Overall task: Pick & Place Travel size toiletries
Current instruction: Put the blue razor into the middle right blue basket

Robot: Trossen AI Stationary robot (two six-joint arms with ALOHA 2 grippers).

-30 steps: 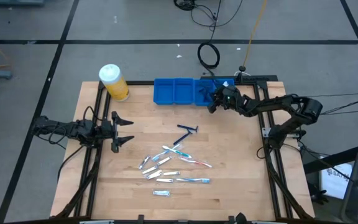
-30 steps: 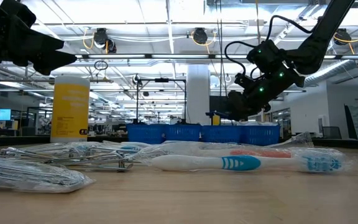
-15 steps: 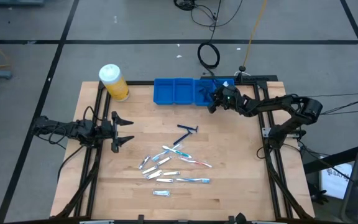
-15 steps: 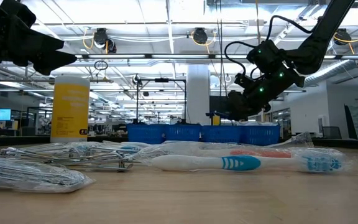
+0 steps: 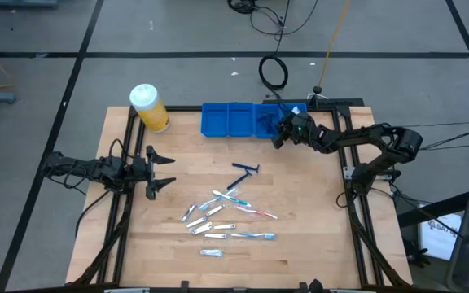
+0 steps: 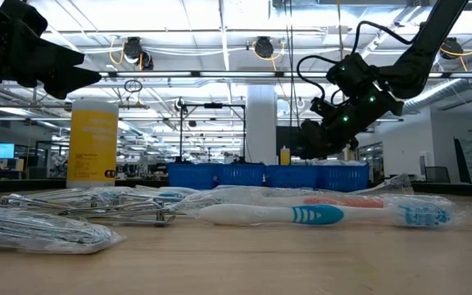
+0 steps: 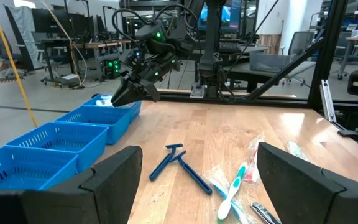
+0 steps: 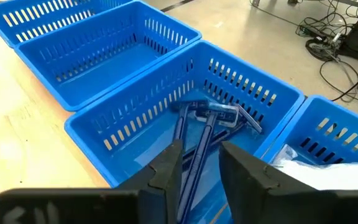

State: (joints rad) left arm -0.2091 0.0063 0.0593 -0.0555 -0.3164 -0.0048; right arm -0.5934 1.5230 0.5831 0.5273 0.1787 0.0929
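Note:
Several small toiletries lie in a loose heap [image 5: 226, 213] on the wooden table: wrapped blue-white toothbrushes [image 6: 301, 215], nail clippers in clear wrappers. Two dark blue razors [image 5: 245, 171] lie apart from the heap, toward the tray [image 7: 178, 163]. My right gripper [image 5: 278, 137] hovers open over a right-hand compartment of the blue tray [image 5: 218, 119]. In the right wrist view its fingers stand either side of the handles of two dark blue razors [image 8: 205, 121], which lie on that compartment's floor. My left gripper [image 5: 166, 171] waits open above the table's left side.
A yellow jar with a white cap [image 5: 149, 107] stands at the far left corner of the table. A white packet [image 8: 316, 167] lies in the tray's rightmost compartment. The two left compartments [image 8: 98, 59] hold nothing that shows. Bare wood lies between the heap and both arms.

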